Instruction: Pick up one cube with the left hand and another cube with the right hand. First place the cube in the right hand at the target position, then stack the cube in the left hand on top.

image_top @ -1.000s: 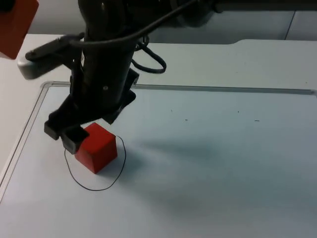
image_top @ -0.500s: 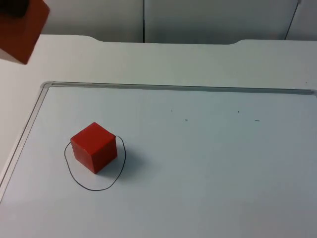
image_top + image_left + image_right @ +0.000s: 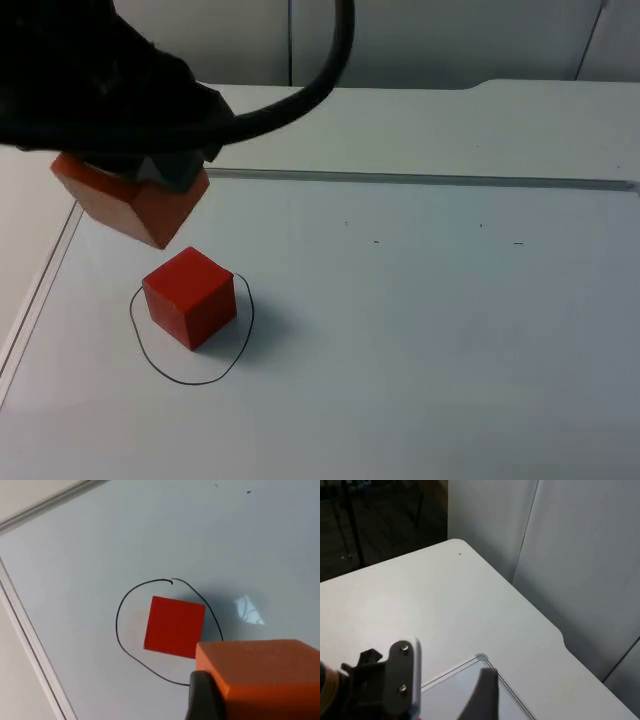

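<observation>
A red cube (image 3: 190, 297) rests on the white board inside a hand-drawn black circle (image 3: 243, 345), and nothing touches it. My left gripper (image 3: 135, 175) is shut on an orange-red cube (image 3: 130, 205) and holds it in the air, just behind and left of the red cube. In the left wrist view the held orange cube (image 3: 260, 675) sits against a black fingertip (image 3: 202, 700), next to the red cube (image 3: 175, 626) and over the circle's line (image 3: 120, 625). My right gripper (image 3: 482, 700) is up and away from the board, facing the table's far corner.
The white board's raised rim (image 3: 400, 178) runs along the back and down the left side (image 3: 45, 280). The grey partition wall (image 3: 450, 40) stands behind the table. White board surface stretches to the right of the circle.
The right arm let go of the red cube in the circle and withdrew from the top view. The left arm has brought the orange cube from the upper left corner towards the circle.
</observation>
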